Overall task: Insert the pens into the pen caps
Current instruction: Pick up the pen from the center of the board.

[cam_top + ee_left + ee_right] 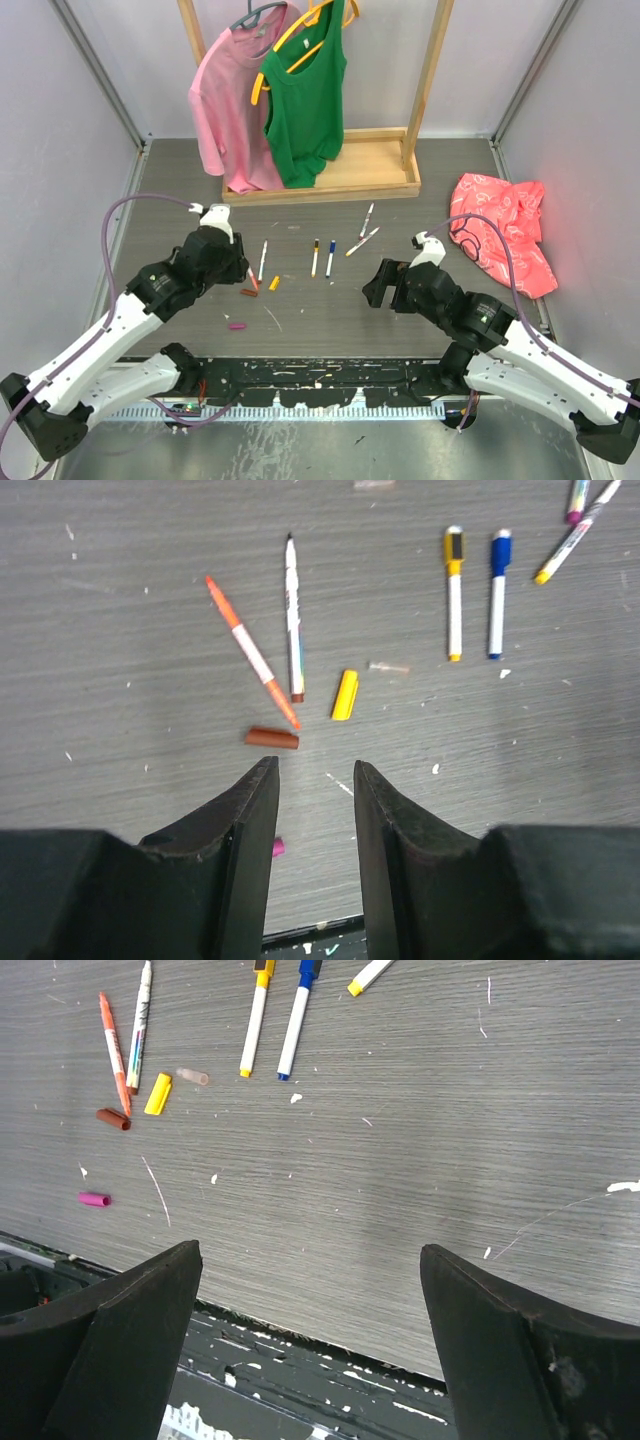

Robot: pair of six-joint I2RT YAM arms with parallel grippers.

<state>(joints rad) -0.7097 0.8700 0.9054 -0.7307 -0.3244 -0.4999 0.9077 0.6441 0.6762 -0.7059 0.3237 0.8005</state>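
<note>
Several pens lie on the grey table. An orange pen [250, 652] and a white pen with a brown end [293, 620] lie just ahead of my left gripper [315, 770]. Near them are a yellow cap [345, 694], a brown cap [272, 738] and a pale cap [388, 667]. A magenta cap [277, 847] peeks out beside my left finger. Farther right lie a yellow pen [454, 592] and a blue pen [498, 592], both capped. My left gripper stands narrowly open and empty. My right gripper [310, 1252] hangs wide open over bare table near the front edge.
A wooden clothes rack [330, 180] with a pink shirt [232, 100] and a green top [305, 100] stands at the back. A red cloth [505, 225] lies at the right. Two more pens [363, 232] lie mid-table. A black rail [320, 380] runs along the near edge.
</note>
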